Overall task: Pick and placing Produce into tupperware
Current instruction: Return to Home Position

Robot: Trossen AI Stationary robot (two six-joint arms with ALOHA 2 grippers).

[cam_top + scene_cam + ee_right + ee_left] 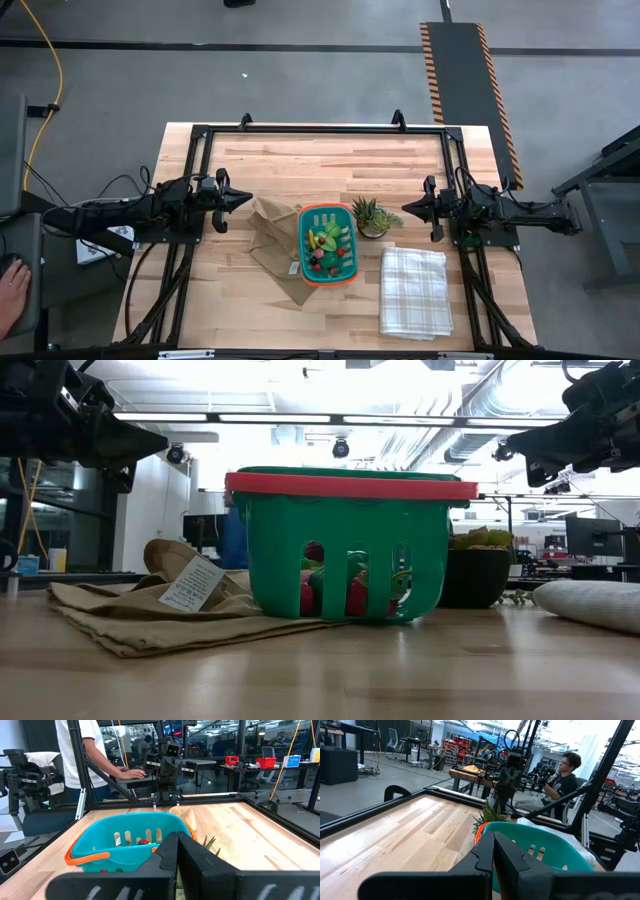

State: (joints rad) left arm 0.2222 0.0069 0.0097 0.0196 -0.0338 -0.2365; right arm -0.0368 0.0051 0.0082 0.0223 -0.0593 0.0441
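Note:
The teal tupperware basket (328, 243) with an orange rim stands at the table's middle, partly on a brown paper bag (272, 240). Toy produce (326, 248) lies inside it: green pieces, a yellow piece, small red balls. The basket also shows in the low view (345, 545), in the left wrist view (540, 852) and in the right wrist view (125, 842). My left gripper (247, 199) is shut and empty, raised above the table to the left of the bag. My right gripper (405, 209) is shut and empty, raised to the right of the potted plant.
A spiky green potted plant (370, 216) stands just right of the basket. A white checked cloth (414, 290) lies folded at the near right. A black frame (320, 130) runs along the table's far edge and sides. A person's hand (12, 290) shows at the far left.

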